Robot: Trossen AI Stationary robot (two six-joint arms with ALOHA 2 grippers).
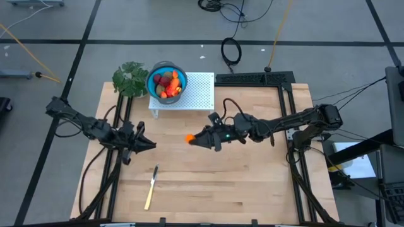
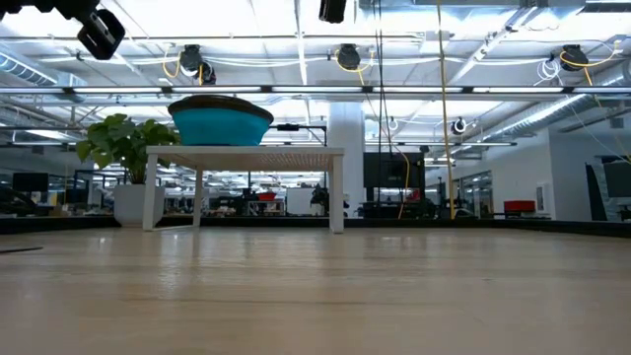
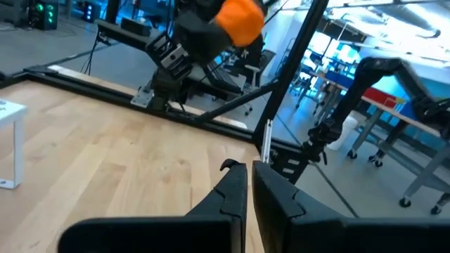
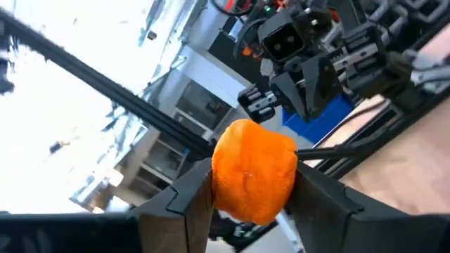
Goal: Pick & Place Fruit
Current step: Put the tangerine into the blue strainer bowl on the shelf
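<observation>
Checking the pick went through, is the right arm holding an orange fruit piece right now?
Yes, the right gripper has its fingers closed on an orange fruit piece, clear of the table.

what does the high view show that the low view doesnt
Only the high view shows the right gripper with its jaws shut on an orange fruit piece above the table's middle, the left gripper facing it with jaws shut, the knife on the wood, and the fruit pieces inside the bowl. Only the low view shows the room's ceiling lights and the stand's legs. Both show the blue bowl, the white stand and the plant.
</observation>
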